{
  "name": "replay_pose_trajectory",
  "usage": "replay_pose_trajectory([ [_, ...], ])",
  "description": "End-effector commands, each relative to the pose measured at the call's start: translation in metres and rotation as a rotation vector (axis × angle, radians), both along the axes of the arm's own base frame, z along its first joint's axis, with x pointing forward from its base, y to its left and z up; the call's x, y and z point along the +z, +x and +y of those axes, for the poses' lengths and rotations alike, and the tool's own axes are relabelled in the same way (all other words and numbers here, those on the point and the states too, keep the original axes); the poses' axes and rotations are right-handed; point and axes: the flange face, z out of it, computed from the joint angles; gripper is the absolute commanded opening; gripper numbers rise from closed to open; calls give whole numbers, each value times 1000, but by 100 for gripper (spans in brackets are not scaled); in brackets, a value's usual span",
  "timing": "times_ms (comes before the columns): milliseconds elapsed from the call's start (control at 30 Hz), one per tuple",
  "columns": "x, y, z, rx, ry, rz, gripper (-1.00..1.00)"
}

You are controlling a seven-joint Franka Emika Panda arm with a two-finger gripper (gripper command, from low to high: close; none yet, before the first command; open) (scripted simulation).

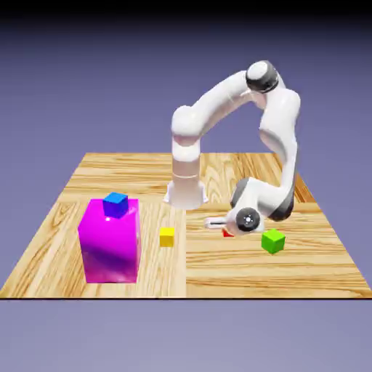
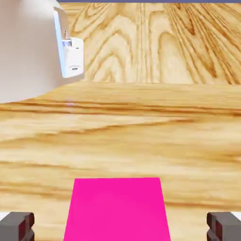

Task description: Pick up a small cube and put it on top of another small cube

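The small red cube (image 1: 227, 233) lies on the wooden table, mostly hidden under my hand in the exterior view. In the hand view it looks pinkish red (image 2: 117, 207) and fills the bottom middle, sitting between my two grey fingertips (image 2: 17, 226). My gripper (image 2: 120, 228) is open, its jaws wide apart on either side of the cube and not touching it. My gripper (image 1: 231, 227) is low over the table. The green cube (image 1: 273, 240) rests just to the exterior view's right of it.
A yellow small cube (image 1: 167, 237) sits left of the gripper. Further left, a large magenta block (image 1: 110, 243) carries a blue cube (image 1: 115, 205). The robot's white base (image 1: 185, 190) (image 2: 28, 47) stands behind on the table (image 1: 218, 269).
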Motion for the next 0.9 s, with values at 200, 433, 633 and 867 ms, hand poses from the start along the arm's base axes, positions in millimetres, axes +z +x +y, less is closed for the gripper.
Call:
replay_pose_trajectory([
  [200,-2,-2,0,1,2,-4,-100],
  [433,27,21,2,2,1,1,-100],
  [633,106,67,28,57,69,-77,-100],
  [867,248,117,35,114,160,-195,-100],
])
